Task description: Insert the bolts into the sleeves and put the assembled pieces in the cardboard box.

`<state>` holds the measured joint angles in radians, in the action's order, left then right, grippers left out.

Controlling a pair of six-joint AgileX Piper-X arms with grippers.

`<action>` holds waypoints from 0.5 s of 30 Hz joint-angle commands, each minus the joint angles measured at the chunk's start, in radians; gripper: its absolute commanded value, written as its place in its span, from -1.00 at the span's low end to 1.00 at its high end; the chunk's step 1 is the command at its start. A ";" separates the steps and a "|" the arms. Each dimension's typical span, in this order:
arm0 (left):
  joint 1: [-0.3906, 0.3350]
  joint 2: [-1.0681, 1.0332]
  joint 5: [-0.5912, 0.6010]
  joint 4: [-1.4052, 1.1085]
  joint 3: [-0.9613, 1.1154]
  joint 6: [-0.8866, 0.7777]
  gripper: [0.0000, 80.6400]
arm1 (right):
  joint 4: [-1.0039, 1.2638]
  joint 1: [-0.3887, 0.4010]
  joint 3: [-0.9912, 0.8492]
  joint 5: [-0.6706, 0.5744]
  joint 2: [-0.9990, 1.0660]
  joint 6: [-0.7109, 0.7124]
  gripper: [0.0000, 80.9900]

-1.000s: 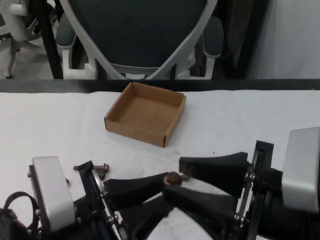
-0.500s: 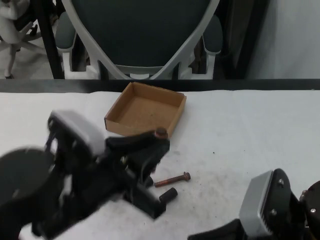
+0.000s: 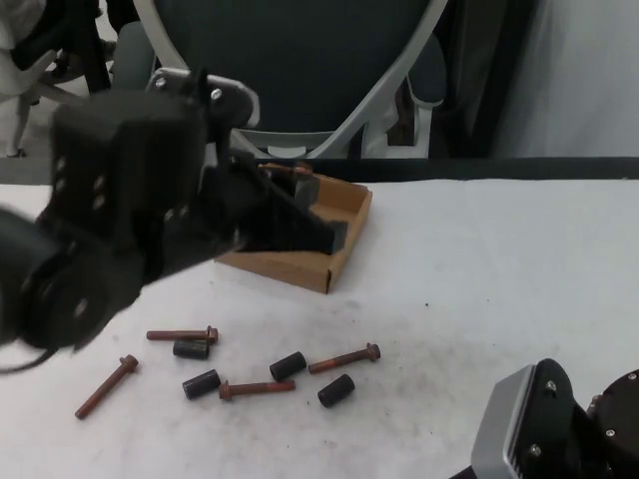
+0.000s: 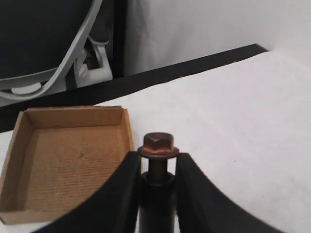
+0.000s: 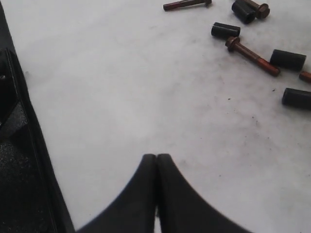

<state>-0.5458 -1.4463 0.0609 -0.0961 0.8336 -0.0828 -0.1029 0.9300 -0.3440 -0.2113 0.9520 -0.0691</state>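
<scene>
Left pincer (image 4: pixel 158 162): clamped on one assembled piece, fingers (image 4: pixel 116 199) pressing the sleeve (image 4: pixel 156 204) from both sides.

Bolt (image 4: pixel 158 145): seated in that sleeve, with its hexagonal head standing just above the fingertips. The long axis runs across the fingers, roughly upright. The head end points up.

Cardboard box (image 4: pixel 73 155): below and just ahead of the tips, partly off to one side.

Change: a second ago the piece sat low at the near edge, between both pincers. Half a second ago this arm was carrying it up the bench. Now it hangs at the box. Judged: insertion and hand-over are finished for this piece, and only lowering and release remain.

Loose bolts (image 3: pixel 344 357) and loose sleeves (image 3: pixel 288 365): four of each, lying flat, well behind the pincer toward the near edge. Judged: four more pairs to join.

Right pincer (image 5: pixel 156 165): farthest back, low over the bench, withdrawn since the hand-over. Its fingers are pressed together with nothing between them.
</scene>
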 commanded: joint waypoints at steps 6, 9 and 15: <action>0.039 -0.213 -0.012 0.177 0.266 0.019 -0.98 | -0.105 -0.003 -0.034 -0.011 -0.003 0.061 -0.99; 0.039 -0.294 -0.015 0.232 0.379 0.039 -0.98 | -0.139 -0.006 -0.061 -0.012 -0.003 0.099 -0.99; 0.056 -0.462 -0.019 0.394 0.595 0.072 -0.98 | -0.235 -0.055 -0.138 0.027 0.040 0.176 -0.99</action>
<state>-0.5062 -1.8213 0.0556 0.1970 1.2944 -0.0386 -0.2872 0.9068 -0.4354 -0.1976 0.9636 0.0576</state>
